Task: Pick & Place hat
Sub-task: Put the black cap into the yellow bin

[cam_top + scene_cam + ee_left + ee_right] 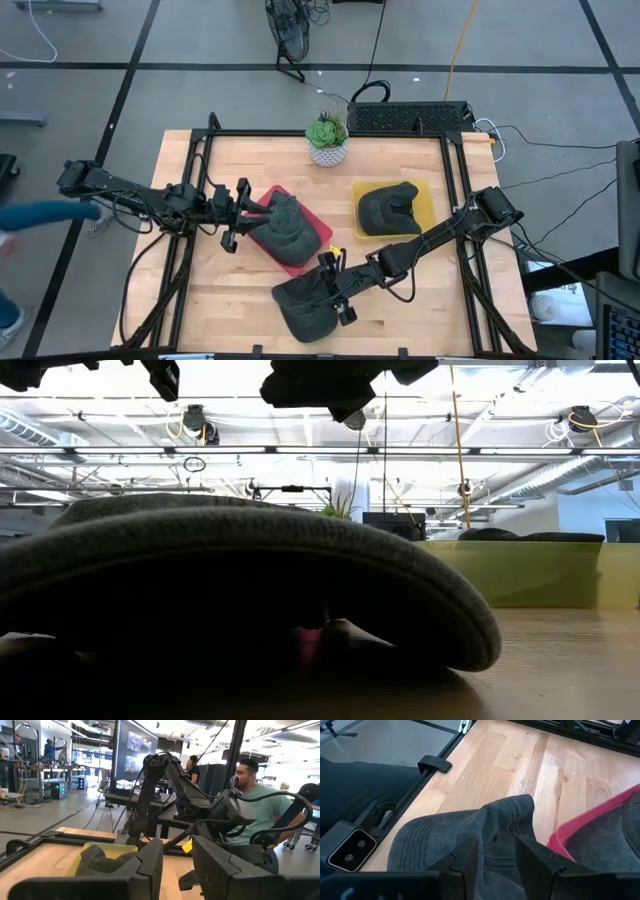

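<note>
A dark grey hat (pixel 303 308) lies near the table's front edge; it fills the low view (pixel 250 550), with its brim arching over the table. My right gripper (pixel 335 288) is down on its crown, part open. A second grey hat (pixel 285 230) lies in the red tray (pixel 318 225). A third hat (pixel 388 208) lies in the yellow tray (pixel 425 205). My left gripper (pixel 238 215) is open and empty at the red tray's left edge, pointing toward the table's right. My right gripper holds its two fingers parted at a raised fold of the hat's crown (pixel 492 827), coming slanting down from the table's right. The brim's end (pixel 480 645) sits low by the table.
A potted plant (pixel 327 140) stands at the table's far edge, with a black box (pixel 410 117) behind it. A person's blue sleeve (pixel 40 215) shows left of the table. A person in a green shirt (pixel 260 805) sits beyond the table's right side.
</note>
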### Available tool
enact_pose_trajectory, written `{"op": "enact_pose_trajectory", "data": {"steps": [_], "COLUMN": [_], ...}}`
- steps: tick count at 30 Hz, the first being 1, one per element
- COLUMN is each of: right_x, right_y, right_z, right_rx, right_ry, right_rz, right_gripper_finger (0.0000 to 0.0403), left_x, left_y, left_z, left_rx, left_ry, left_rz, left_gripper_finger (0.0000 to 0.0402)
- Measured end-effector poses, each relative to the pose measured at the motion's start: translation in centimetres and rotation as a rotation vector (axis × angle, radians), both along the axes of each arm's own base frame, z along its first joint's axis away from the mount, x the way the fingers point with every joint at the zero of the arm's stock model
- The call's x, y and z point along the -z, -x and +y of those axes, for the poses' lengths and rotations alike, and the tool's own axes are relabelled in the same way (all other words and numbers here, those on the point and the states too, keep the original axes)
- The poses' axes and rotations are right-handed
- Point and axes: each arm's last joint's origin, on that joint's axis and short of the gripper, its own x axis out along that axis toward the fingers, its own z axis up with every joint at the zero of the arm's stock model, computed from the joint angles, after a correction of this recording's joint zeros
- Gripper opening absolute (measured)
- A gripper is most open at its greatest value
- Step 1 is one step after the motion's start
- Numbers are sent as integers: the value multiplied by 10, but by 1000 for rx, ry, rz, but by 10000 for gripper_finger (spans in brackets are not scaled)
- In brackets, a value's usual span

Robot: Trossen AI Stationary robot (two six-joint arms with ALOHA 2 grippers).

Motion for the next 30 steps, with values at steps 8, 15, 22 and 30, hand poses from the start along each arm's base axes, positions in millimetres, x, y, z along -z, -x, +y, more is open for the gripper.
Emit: {"op": "enact_pose_trajectory", "data": {"steps": [8, 15, 22, 30], "right_x": [9, 18, 19, 18], "right_y": [-8, -10, -8, -9], "right_z": [7, 11, 16, 17], "right_rx": [-22, -40, -106, -110], "right_ry": [-12, 7, 3, -21], "right_rz": [-69, -71, -60, -26], "right_gripper_finger": [111, 105, 106, 107], "left_x": [0, 0, 0, 0], "left_y": [0, 0, 0, 0], "left_z": [1, 1, 1, 2], "left_rx": [-23, -23, -23, -50], "left_ry": [26, 34, 33, 70], "left_rz": [2, 0, -1, 3], "left_gripper_finger": [108, 108, 108, 108]}}
